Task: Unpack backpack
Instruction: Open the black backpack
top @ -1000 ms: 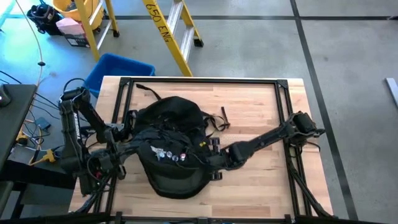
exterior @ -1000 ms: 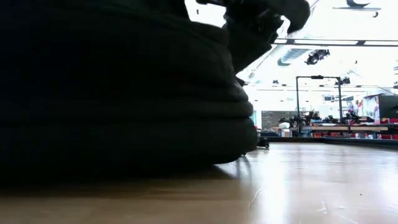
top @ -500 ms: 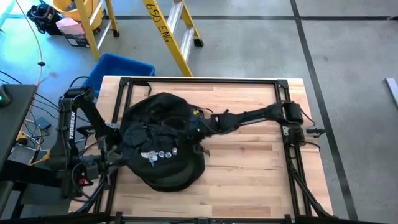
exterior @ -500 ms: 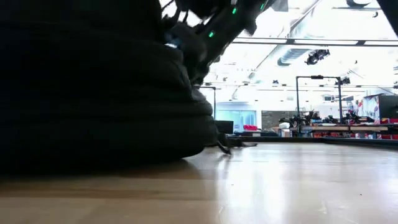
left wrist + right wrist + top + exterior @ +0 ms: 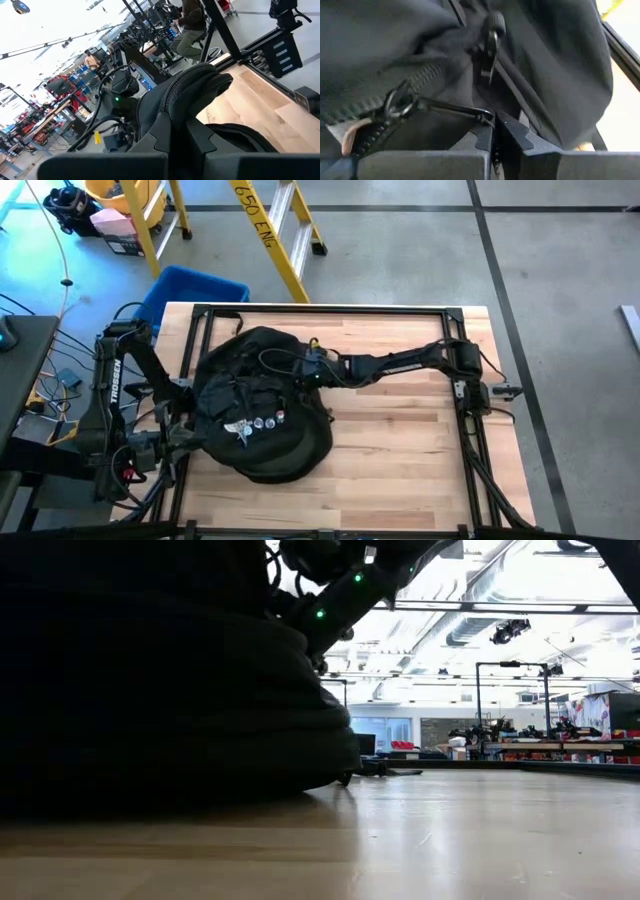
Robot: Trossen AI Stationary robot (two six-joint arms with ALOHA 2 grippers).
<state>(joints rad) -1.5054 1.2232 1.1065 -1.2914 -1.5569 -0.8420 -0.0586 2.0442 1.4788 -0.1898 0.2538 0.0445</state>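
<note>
Two claws | right gripper pinched on zipper pull at backpack far right side | left gripper clamping bag's left edge | zipper track runs leftward.

One black backpack on one wooden desk, four small round badges on its front, two robot arms, one blue bin, one yellow ladder

I see bulky black fabric backpack blocking table's 9 o'clock half. Right arm stretched across from 3 o'clock bars far side. Bare light wooden tabletop from 3 to 6 o'clock leaves me open passage.
</note>
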